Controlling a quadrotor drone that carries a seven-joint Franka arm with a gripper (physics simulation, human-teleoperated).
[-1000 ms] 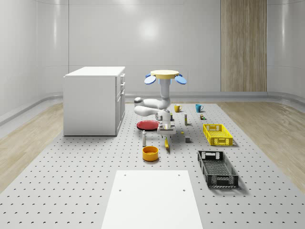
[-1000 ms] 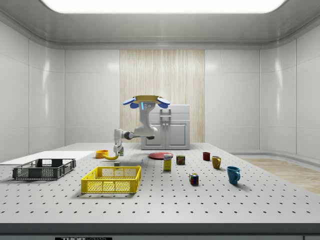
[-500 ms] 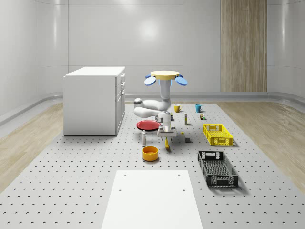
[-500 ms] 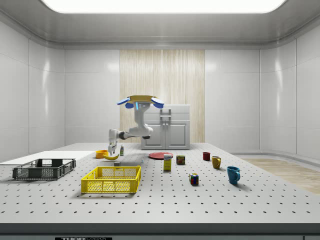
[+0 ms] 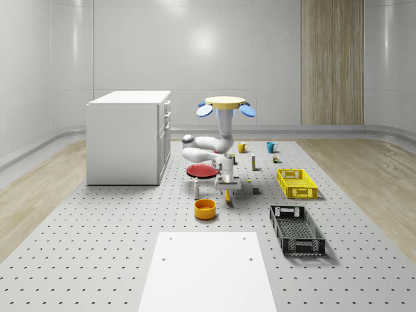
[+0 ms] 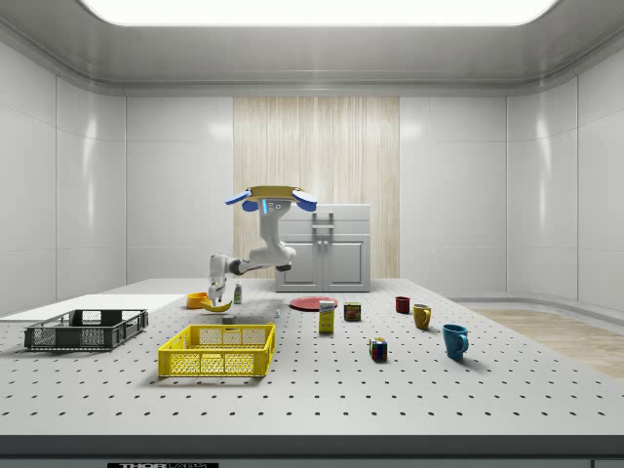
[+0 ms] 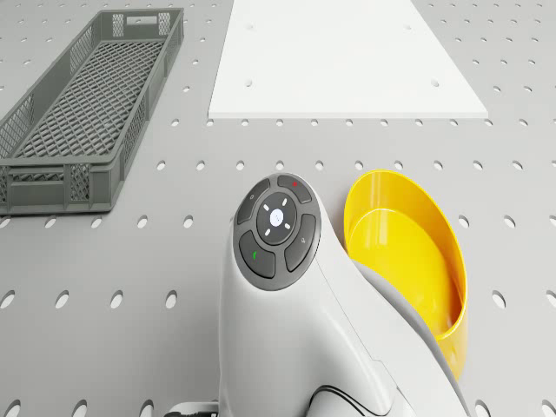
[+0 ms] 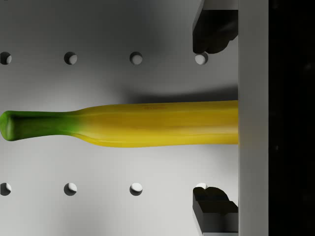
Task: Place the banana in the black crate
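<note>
The banana [image 5: 227,195] lies on the perforated table, yellow with a green stem end [image 8: 19,125]. My gripper [image 5: 227,188] hangs just over it, and in the side view the gripper [image 6: 213,297] is right above the banana [image 6: 217,306]. In the wrist view the banana [image 8: 147,123] runs between the two dark fingertips [image 8: 212,30], which stand apart on either side without touching it, so the gripper [image 8: 214,120] is open. The drone [image 5: 225,104] hovers above the table behind the banana. The black crate [image 5: 296,229] sits apart, toward the whole-scene view's right front.
An orange bowl [image 5: 205,208] stands close to the banana, beside the arm [image 7: 287,287]. A red plate [image 5: 201,170], a small bottle [image 5: 196,188], a yellow crate [image 5: 297,182], mugs [image 5: 271,147] and a white cabinet [image 5: 129,136] stand around. A white panel [image 5: 208,270] lies at the front.
The drone has shifted toward the side view's left, and the arm has reached further that way. The gripper has come down closer over the banana. The banana has not moved.
</note>
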